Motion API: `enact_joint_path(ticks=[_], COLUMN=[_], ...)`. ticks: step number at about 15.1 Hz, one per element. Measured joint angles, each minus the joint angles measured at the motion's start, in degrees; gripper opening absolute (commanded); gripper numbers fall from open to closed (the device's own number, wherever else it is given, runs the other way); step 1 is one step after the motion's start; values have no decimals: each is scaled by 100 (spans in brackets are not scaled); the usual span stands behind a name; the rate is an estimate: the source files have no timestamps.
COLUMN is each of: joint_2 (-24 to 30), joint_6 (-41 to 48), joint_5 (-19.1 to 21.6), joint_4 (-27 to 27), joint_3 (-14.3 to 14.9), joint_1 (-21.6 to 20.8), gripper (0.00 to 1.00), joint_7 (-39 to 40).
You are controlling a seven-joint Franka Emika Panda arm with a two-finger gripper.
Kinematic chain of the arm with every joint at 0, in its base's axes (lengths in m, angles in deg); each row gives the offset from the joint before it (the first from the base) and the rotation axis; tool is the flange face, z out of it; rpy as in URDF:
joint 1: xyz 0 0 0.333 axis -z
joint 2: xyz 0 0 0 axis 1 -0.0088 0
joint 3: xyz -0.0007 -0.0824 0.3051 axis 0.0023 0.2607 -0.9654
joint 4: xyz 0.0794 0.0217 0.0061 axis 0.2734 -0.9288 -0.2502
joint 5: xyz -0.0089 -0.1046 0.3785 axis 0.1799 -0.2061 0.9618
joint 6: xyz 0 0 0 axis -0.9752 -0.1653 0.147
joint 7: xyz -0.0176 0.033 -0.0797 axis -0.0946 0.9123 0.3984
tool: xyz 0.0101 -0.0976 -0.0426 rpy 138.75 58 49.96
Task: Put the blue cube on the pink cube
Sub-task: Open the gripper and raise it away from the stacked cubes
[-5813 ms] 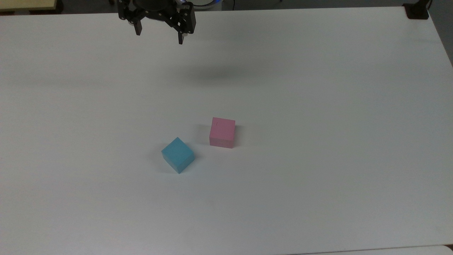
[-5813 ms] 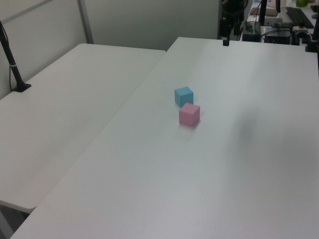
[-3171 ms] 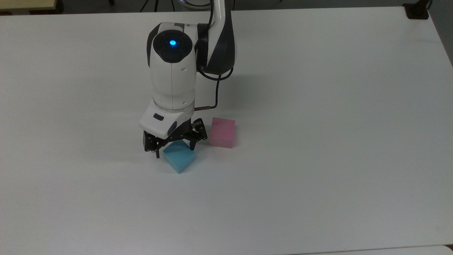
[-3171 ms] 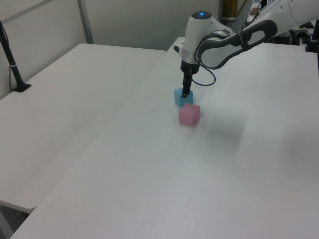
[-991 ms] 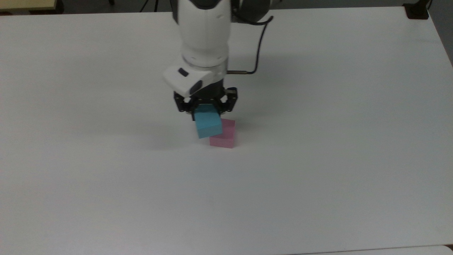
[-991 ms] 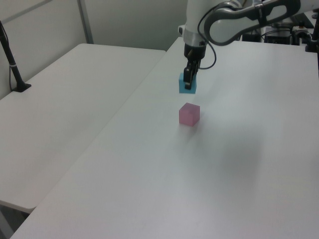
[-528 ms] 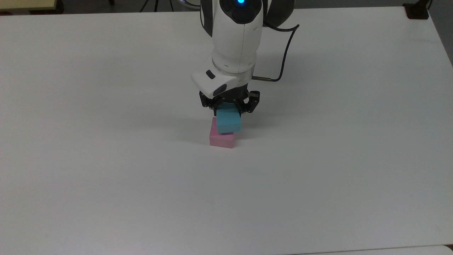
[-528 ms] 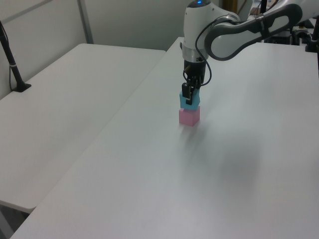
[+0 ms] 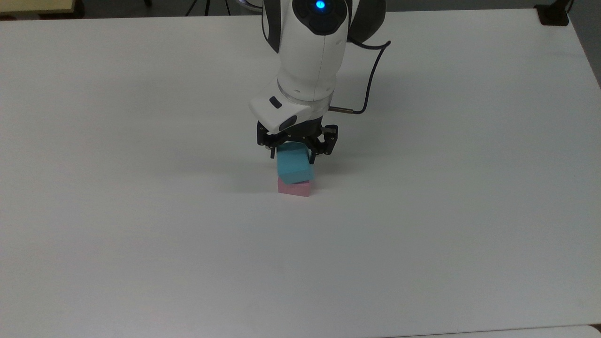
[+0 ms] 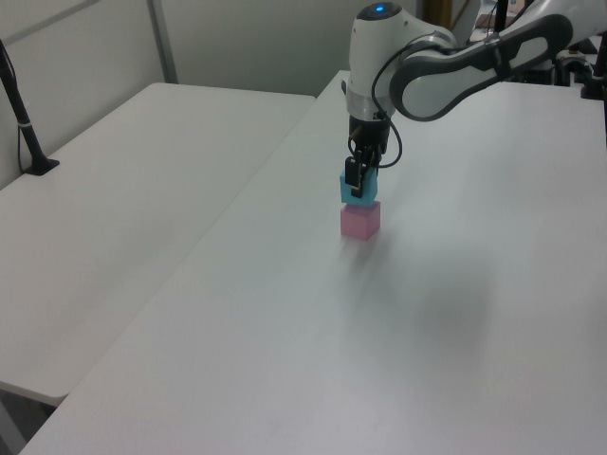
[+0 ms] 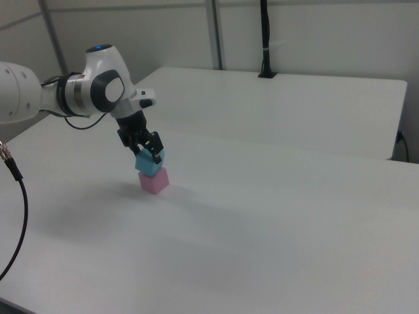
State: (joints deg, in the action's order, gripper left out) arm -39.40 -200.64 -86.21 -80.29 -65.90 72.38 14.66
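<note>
The blue cube (image 9: pixel 294 165) rests on top of the pink cube (image 9: pixel 294 188) near the middle of the white table (image 9: pixel 446 197), their faces turned slightly apart. My gripper (image 9: pixel 292 157) comes straight down over the stack and is opening around the blue cube, one finger on each side. In the left view the blue cube (image 10: pixel 357 191) sits directly above the pink cube (image 10: pixel 360 220) with the gripper (image 10: pixel 354 180) on it. The right view shows the same stack: blue cube (image 11: pixel 149 164), pink cube (image 11: pixel 154 180), gripper (image 11: pixel 149 154).
A second white table (image 10: pixel 142 190) adjoins at the left view's left, with a black pole (image 10: pixel 24 123) clamped to it. A black cable (image 9: pixel 371 80) loops off my wrist. A dark clamp (image 9: pixel 554 16) sits at the top view's far right corner.
My gripper carried the blue cube from beside the pink cube up and over it, then lowered it. In the last half second it shifted slightly toward the top view's left, settling the blue cube on the pink one.
</note>
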Motion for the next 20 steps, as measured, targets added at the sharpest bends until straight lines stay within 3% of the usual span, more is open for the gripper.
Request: enact_joint_path(ticks=[8,12,15,20], joint_2=[10,506,1076,1871], joint_6=[-22,312,1234,2336], joint_5=[-81,-86,-15,215], joint_4=[65,110,116,94], joint_3=[7,38,73,119], joint_1=[-5,37,319,1139], gripper=[100,100,100,100], joint_7=[-20,76,876,1998])
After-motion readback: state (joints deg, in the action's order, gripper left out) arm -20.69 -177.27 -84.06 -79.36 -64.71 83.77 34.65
